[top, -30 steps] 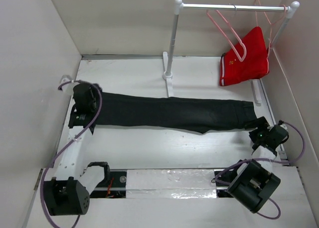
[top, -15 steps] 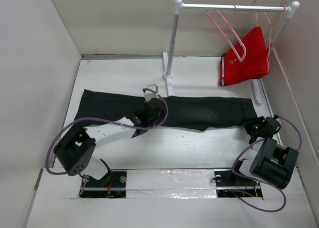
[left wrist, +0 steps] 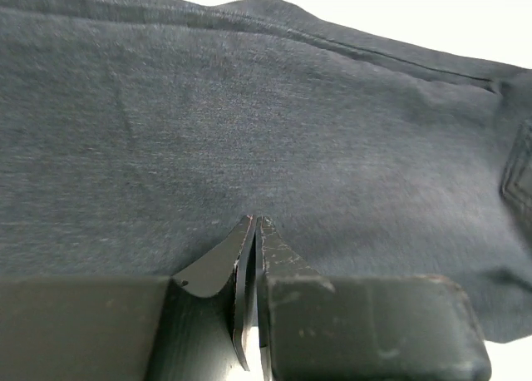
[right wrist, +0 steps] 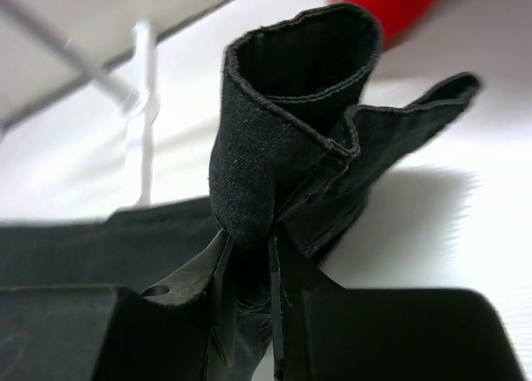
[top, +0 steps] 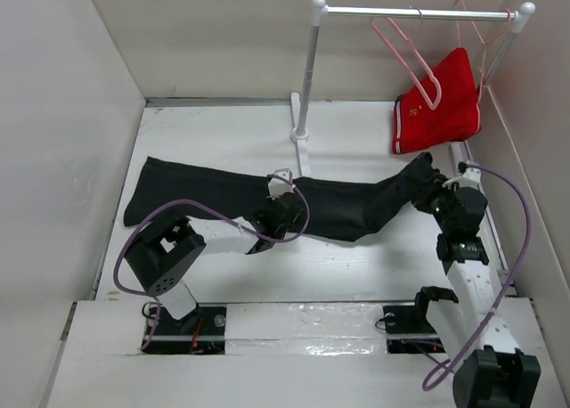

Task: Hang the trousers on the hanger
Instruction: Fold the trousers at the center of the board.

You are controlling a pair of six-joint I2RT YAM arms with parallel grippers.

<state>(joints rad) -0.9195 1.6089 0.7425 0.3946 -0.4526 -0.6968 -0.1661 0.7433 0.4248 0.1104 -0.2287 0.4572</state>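
Observation:
The dark trousers [top: 214, 190] lie across the table from far left to right. My left gripper [top: 287, 210] rests on their middle. In the left wrist view it [left wrist: 254, 220] is shut, its tips touching the cloth [left wrist: 249, 123] with nothing seen between them. My right gripper [top: 435, 192] is shut on the trousers' right end and holds it raised off the table. In the right wrist view the bunched dark fabric [right wrist: 283, 115] rises from between its jaws [right wrist: 249, 241]. The thin pale-pink hanger [top: 471, 22] hangs at the rail's right end.
A white clothes rack stands at the back, its post [top: 307, 69] near the centre and its rail [top: 419, 13] running right. Red shorts [top: 441, 101] hang there beside a bolder pink hanger [top: 403, 53]. White walls close in on the left, back and right.
The left arm swung from the trousers' left end to their middle and shut. The right gripper closed on the right end and lifted it back and left, pulling the cloth up.

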